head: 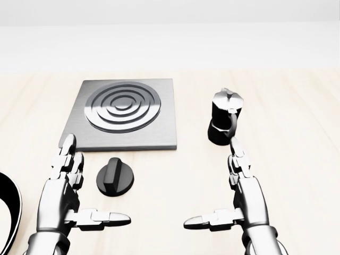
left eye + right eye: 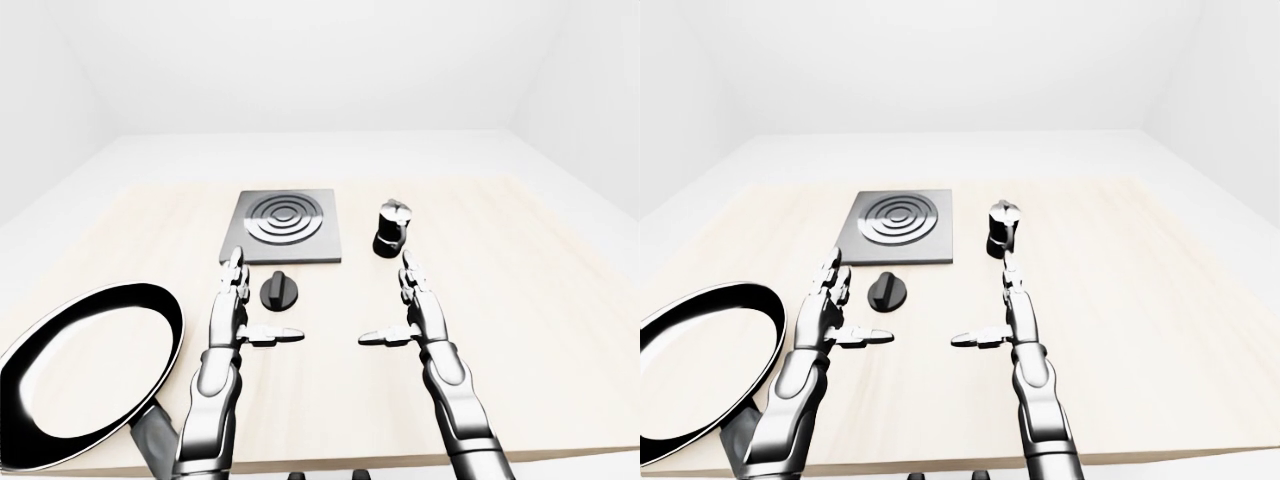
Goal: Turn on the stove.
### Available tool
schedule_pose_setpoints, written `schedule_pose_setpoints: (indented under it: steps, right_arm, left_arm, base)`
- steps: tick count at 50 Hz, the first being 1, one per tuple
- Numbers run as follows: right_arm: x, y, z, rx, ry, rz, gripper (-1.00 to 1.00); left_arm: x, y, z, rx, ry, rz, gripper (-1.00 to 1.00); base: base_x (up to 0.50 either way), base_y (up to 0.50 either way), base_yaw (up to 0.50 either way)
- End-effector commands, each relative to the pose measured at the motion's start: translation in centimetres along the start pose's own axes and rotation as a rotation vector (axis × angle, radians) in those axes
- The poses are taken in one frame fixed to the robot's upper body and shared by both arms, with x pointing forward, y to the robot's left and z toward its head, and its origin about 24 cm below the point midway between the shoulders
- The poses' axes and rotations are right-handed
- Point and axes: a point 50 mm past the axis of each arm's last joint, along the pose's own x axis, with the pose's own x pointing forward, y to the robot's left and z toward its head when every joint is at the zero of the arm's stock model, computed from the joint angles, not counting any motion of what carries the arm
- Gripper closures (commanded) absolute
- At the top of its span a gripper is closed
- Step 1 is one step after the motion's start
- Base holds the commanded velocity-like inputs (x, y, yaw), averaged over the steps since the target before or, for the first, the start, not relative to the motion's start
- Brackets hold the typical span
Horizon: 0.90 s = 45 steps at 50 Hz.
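Observation:
A grey square stove plate (image 1: 122,114) with ring burner lies on the wooden table (image 1: 297,175). Its round black knob (image 1: 115,177) lies just below the plate, flat on the table. My left hand (image 1: 74,186) is open, fingers straight, thumb out, just left of the knob and apart from it. My right hand (image 1: 234,186) is open too, to the right of the knob, below the moka pot. Neither hand holds anything.
A black moka pot (image 1: 225,117) stands right of the stove plate, just above my right hand. A black frying pan (image 2: 85,375) with a pale inside lies at the table's lower left, its handle (image 2: 155,440) toward the near edge.

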Motion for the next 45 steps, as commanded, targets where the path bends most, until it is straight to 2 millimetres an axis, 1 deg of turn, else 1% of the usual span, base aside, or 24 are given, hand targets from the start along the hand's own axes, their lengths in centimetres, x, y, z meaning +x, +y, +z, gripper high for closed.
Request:
schedule_pose_setpoints:
  steps: [1, 8, 15, 22, 25, 32, 45]
  right_arm:
    - [0.1, 0.0, -0.2, -0.007, 0.003, -0.003, -1.0]
    - [0.0, 0.1, -0.3, -0.012, 0.002, 0.002, -1.0]
    - [-0.1, 0.2, -0.4, -0.014, 0.001, 0.008, -1.0]
    - [0.0, 0.2, -0.1, -0.017, 0.0, 0.009, -1.0]
    - [0.0, 0.2, 0.0, -0.015, -0.002, 0.009, -1.0]
    - [-0.1, 0.3, 0.2, -0.015, -0.002, 0.011, -1.0]
    - [-0.1, 0.4, 0.1, -0.016, -0.002, 0.015, -1.0]
  left_arm:
    - [0.0, 0.0, -0.2, 0.002, 0.004, 0.0, -1.0]
    - [0.0, 0.1, -0.2, 0.003, 0.005, 0.003, -1.0]
    - [0.4, 0.1, -0.7, 0.004, 0.017, 0.003, -1.0]
    - [0.8, 0.1, -0.5, -0.011, 0.033, -0.006, -1.0]
    - [1.1, 0.0, -1.1, -0.026, 0.059, -0.011, -1.0]
    - [2.0, 0.0, -1.4, -0.015, 0.078, -0.016, -1.0]
    - [3.0, -0.1, -2.8, -0.015, 0.111, -0.021, -1.0]
  base:
    - [0.1, 0.0, 0.0]
    - [0.0, 0.0, 0.0]
    - [0.0, 0.0, 0.0]
    - [0.0, 0.0, 0.0]
    - [0.0, 0.0, 0.0]
    - [0.0, 0.0, 0.0]
    - [0.0, 0.0, 0.0]
